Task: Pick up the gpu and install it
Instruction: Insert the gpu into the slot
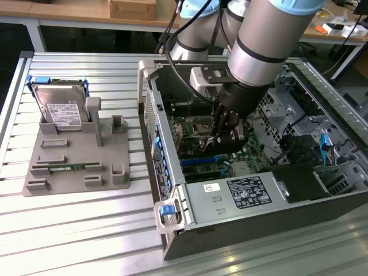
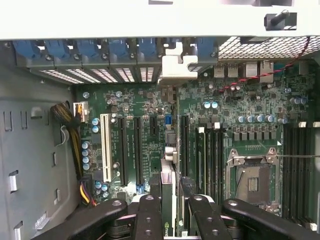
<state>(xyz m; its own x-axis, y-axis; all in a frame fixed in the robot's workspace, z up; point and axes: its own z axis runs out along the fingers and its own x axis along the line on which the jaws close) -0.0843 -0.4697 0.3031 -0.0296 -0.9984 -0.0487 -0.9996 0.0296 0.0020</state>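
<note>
Gripper [image 2: 169, 210] clamping gpu [image 2: 169, 150] edge-on

The exterior view looks down at a slant from above and in front of the open computer case [image 1: 241, 190], far enough back to take in the slatted surface [image 1: 86, 230] and the grey holder tray [image 1: 75, 167] beside the case. The wrist view sits close above the motherboard [image 2: 150, 130] inside that case, facing straight down onto it. Both views share the motherboard [image 1: 201, 141] and the case's interior.
</note>
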